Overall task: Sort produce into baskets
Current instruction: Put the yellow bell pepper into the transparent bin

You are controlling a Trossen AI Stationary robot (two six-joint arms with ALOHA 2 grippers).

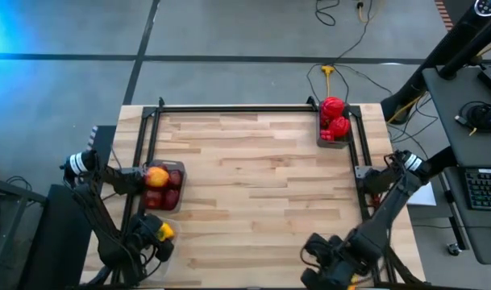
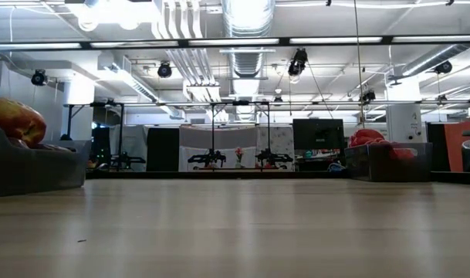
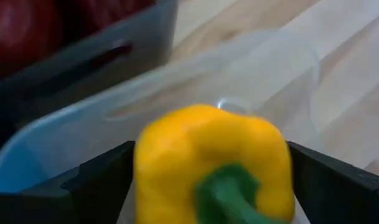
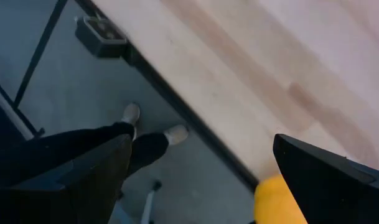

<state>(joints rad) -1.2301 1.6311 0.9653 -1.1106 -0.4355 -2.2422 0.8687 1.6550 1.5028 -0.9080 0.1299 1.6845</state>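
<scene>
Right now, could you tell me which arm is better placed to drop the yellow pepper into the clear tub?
Left. Its claw is already releasing the yellow pepper directly over the clear tub. The right claw sits across the table, far from that tub.

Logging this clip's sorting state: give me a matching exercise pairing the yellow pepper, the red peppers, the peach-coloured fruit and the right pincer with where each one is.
Things:
1. yellow pepper
2. red peppers
3. peach-coloured fruit
4. right pincer

Places:
A. grey bin at the table's far right corner
B. near edge of the table, right side
C. between the left pincer's fingers, over the clear tub
D. on dark fruit in the grey bin at the left edge

Pairs: 1-C, 2-A, 3-D, 4-B
</scene>
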